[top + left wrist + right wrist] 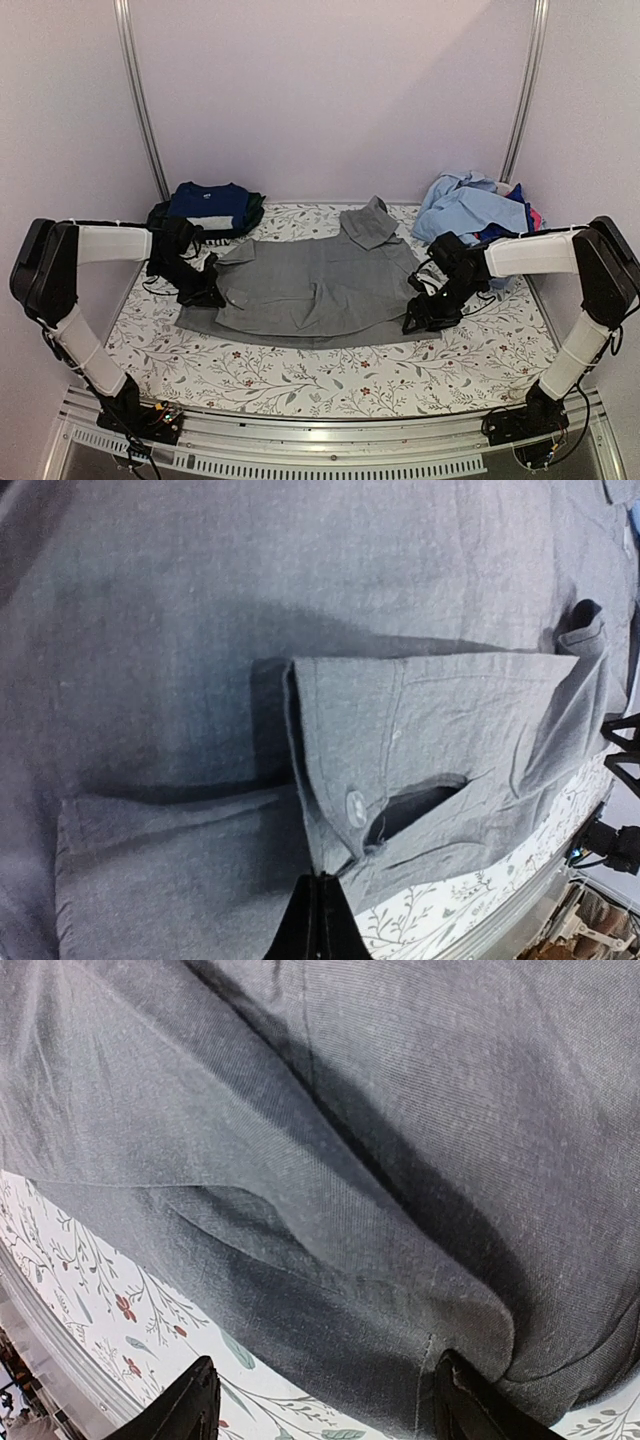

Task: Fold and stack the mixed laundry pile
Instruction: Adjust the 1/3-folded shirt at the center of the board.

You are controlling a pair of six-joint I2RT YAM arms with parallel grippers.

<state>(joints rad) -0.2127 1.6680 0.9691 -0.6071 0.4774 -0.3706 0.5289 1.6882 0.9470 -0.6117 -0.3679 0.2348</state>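
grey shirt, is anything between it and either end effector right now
Nothing visible does. The left end effector is right at the grey shirt's folded cuff, and the right end effector has its fingers spread either side of the hem.

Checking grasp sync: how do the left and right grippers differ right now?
Left gripper is shut, apparently pinching a cuff corner of the grey shirt; right gripper is open, with the shirt's edge between its fingers. Left gripper is at the shirt's left side, right gripper at its right side. Both sit low at the same shirt.

The table's floral sheet (330,375) carries a grey collared shirt (310,285) mid-table, navy T-shirts (208,203) at the far-left corner and light blue shirts (470,208) at the far-right corner.
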